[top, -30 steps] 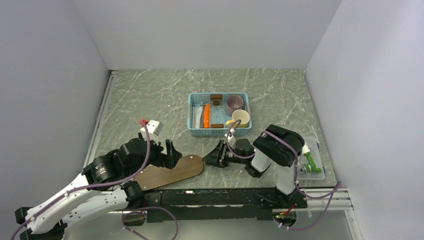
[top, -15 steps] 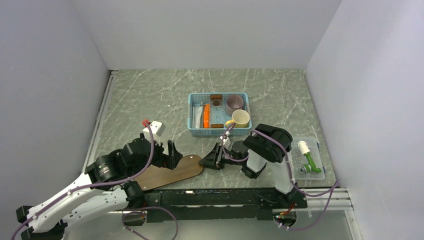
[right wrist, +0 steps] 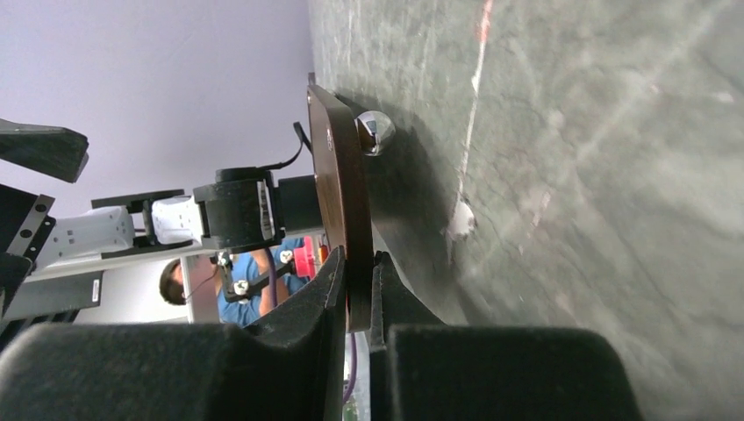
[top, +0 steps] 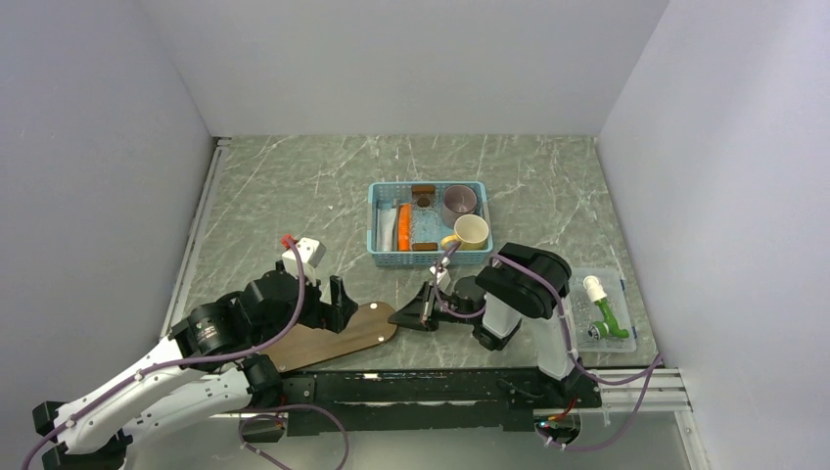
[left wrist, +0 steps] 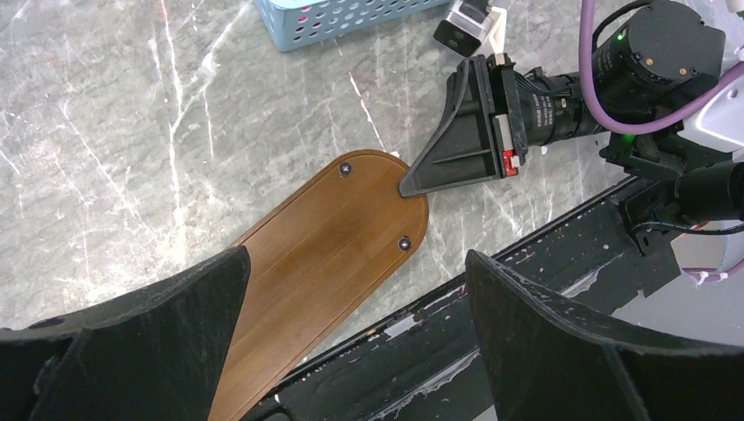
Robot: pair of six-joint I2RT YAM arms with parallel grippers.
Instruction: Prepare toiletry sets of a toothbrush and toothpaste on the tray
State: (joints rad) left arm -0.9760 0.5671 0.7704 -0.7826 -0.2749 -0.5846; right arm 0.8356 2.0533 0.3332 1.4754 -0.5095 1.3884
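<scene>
The dark-brown wooden tray [top: 328, 338] lies slantwise at the near table edge; it also shows in the left wrist view [left wrist: 325, 254]. My right gripper [top: 403, 315] is shut on the tray's right rounded end, which stands edge-on between its fingers in the right wrist view [right wrist: 338, 175]. The right gripper [right wrist: 358, 289] has not lifted that end off the table. My left gripper [top: 336, 297] hangs open and empty above the tray's middle [left wrist: 351, 351]. An orange tube [top: 404, 227] and a pale item lie in the blue basket [top: 429, 257]; I cannot make out the toothbrush.
The basket also holds a mauve cup [top: 459, 204], a cream mug [top: 472, 231] and small brown pieces. A clear plastic box [top: 602, 315] with green and white items sits at the right. The black rail [left wrist: 491, 289] runs along the near edge.
My right gripper moved left to the tray's right end and closed on it. My left arm shifted slightly.
</scene>
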